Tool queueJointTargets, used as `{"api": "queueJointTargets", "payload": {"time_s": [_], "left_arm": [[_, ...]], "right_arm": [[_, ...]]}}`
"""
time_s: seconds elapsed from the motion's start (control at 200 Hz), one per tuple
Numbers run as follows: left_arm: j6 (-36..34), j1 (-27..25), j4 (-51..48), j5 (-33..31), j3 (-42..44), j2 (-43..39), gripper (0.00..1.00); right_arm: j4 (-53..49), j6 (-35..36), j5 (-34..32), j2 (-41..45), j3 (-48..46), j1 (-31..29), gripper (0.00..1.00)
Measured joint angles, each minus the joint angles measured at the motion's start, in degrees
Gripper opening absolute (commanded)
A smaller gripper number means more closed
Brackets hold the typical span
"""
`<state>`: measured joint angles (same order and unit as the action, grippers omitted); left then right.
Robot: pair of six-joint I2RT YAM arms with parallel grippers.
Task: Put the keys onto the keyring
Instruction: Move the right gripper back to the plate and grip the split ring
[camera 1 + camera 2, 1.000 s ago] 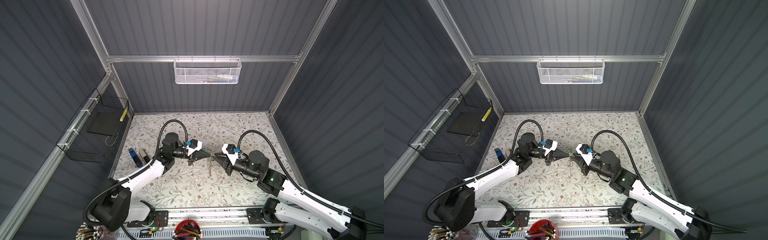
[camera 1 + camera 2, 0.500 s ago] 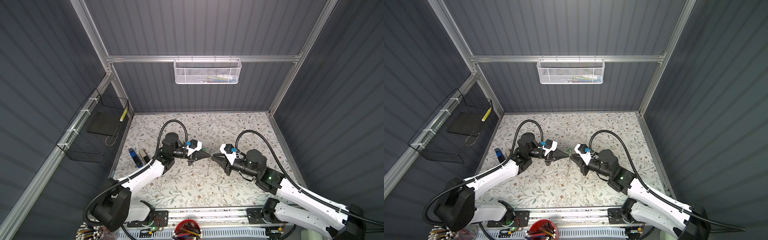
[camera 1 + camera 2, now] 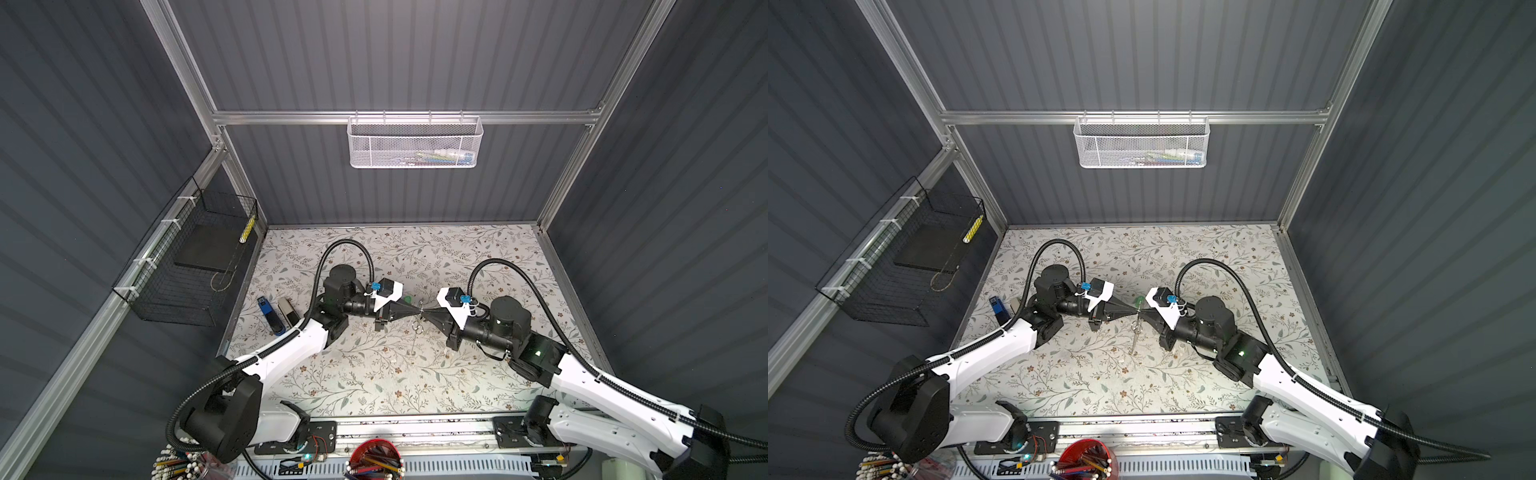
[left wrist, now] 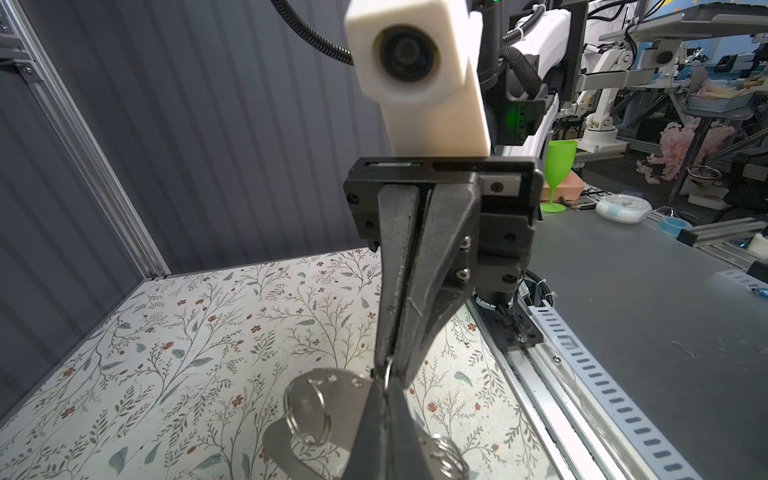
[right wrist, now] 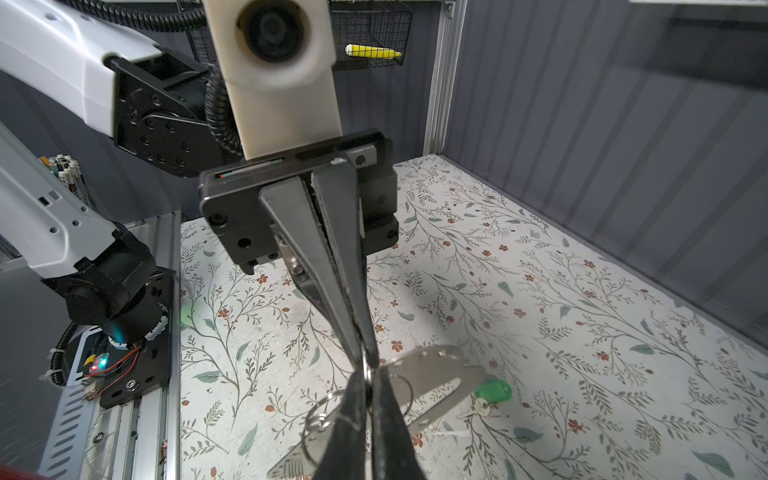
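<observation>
My left gripper point(image 3: 417, 312) and right gripper point(image 3: 424, 312) meet tip to tip above the middle of the floral mat, and both are shut on one small metal ring of the keyring. The keyring point(image 4: 324, 411) is a flat grey plate with an oval cutout and several wire loops. It hangs below the two tips, and in both top views it shows edge-on point(image 3: 1134, 332). In the left wrist view my left gripper point(image 4: 387, 384) pinches the ring; in the right wrist view my right gripper point(image 5: 368, 380) does the same. One of the keys, with a green tag point(image 5: 492, 390), lies on the mat just behind the keyring point(image 5: 432, 372).
A blue stapler point(image 3: 268, 313) and a grey stapler point(image 3: 289, 311) lie at the mat's left edge. A black wire basket point(image 3: 187, 266) hangs on the left wall and a white mesh basket point(image 3: 415, 143) on the back wall. A metal rail point(image 3: 415, 430) runs along the front.
My right gripper has moved left to meet the left gripper's tips and has closed on the ring. The left arm has stayed put, still shut.
</observation>
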<state>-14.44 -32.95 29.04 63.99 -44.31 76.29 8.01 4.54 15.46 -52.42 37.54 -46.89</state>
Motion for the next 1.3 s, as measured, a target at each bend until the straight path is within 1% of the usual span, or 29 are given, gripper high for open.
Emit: {"api": "queueJointTargets", "payload": {"time_s": [0.03,0.04,0.11,0.155,0.23,0.34,0.43,0.59,0.71,0.875,1.021,1.301], "left_arm": [[-0.2,0.0,-0.3,0.0,0.0,0.0,0.0],[-0.2,0.0,-0.3,0.0,0.0,0.0,0.02],[-1.4,0.0,-1.7,0.0,0.0,0.0,0.18],[-2.7,0.0,-3.5,0.0,-0.2,0.0,0.22],[-7.7,0.0,-9.9,-1.2,-1.5,-0.1,0.27],[-15.9,-0.1,-20.8,-4.7,-4.8,-0.9,0.28],[-21.6,-0.1,-27.0,-8.1,-6.9,-2.5,0.29],[-27.6,-0.7,-31.8,-12.7,-7.3,-6.1,0.29],[-31.0,-3.3,-34.6,-15.6,-8.3,-6.3,0.28],[-32.9,-6.0,-35.9,-18.0,-8.7,-6.0,0.27],[-32.9,-7.0,-35.9,-18.6,-8.8,-5.0,0.27],[-30.0,-8.2,-34.3,-19.0,-9.0,-2.3,0.26]], "right_arm": [[-0.3,0.1,0.0,0.0,0.1,0.0,0.01],[-0.4,0.2,0.0,0.0,0.2,0.0,0.01],[-2.2,0.8,0.0,0.0,0.7,0.0,0.0],[-3.8,1.2,-0.1,0.0,1.3,0.0,0.0],[-7.9,2.2,-0.6,0.0,3.0,0.1,0.0],[-15.2,3.7,-0.9,0.0,6.8,0.7,0.0],[-21.2,4.5,-0.9,-0.6,10.4,1.5,0.0],[-31.6,6.1,-0.6,-3.6,16.4,2.3,0.0],[-38.5,7.3,-0.2,-7.4,20.4,2.4,0.0],[-44.4,8.4,0.3,-10.4,23.7,2.4,0.0],[-47.1,8.9,1.2,-11.0,25.2,2.4,0.0],[-49.8,9.5,2.8,-12.4,27.1,2.4,0.0]]}}
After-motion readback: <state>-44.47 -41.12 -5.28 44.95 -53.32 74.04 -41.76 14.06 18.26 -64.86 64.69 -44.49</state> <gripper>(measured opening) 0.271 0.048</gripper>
